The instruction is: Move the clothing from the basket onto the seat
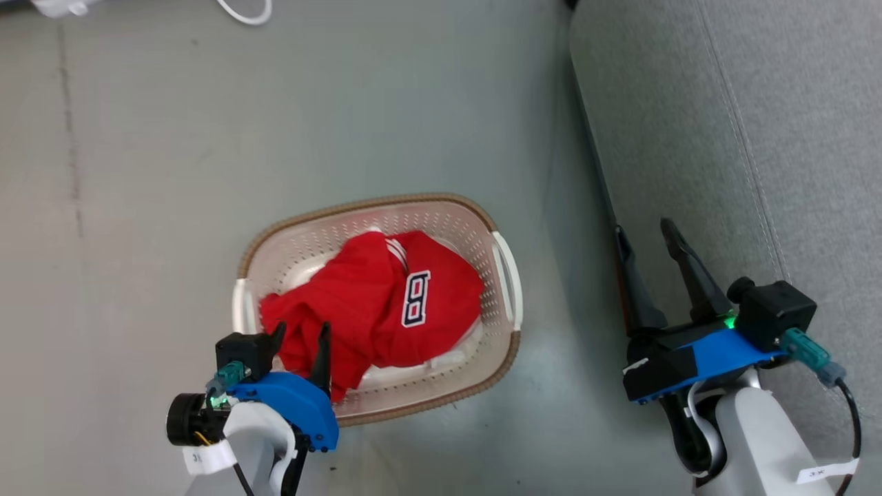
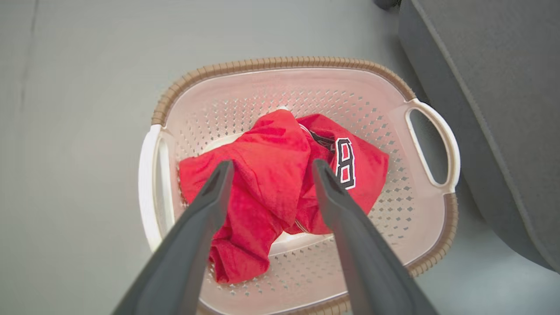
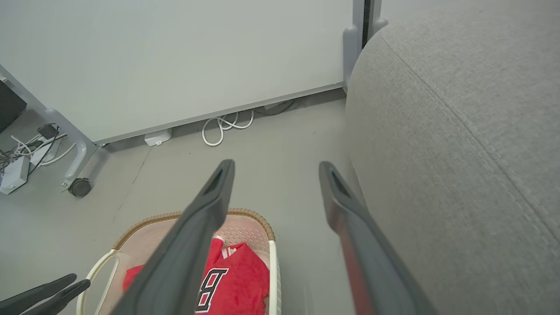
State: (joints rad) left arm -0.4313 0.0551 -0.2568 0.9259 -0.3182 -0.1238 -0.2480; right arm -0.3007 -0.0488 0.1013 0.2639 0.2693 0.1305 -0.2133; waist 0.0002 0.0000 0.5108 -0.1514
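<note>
Red clothing (image 1: 386, 303) with a navy-and-white 8 lies bunched inside the cream basket (image 1: 506, 272) on the floor. My left gripper (image 1: 300, 334) hangs open over the heap's near left part, its fingers straddling a red fold (image 2: 267, 175) without closing on it. My right gripper (image 1: 644, 238) is open and empty at the left edge of the grey seat (image 1: 744, 138), which fills the right side. The right wrist view shows the seat (image 3: 459, 131) beside its fingers, and the basket (image 3: 262, 223) with the clothing (image 3: 243, 275) low down.
Grey floor surrounds the basket. A white wall panel (image 3: 175, 57) stands at the far side with a coiled white cable (image 3: 223, 127), a castor wheel (image 3: 80, 187) and a power strip (image 3: 13, 173) along its foot.
</note>
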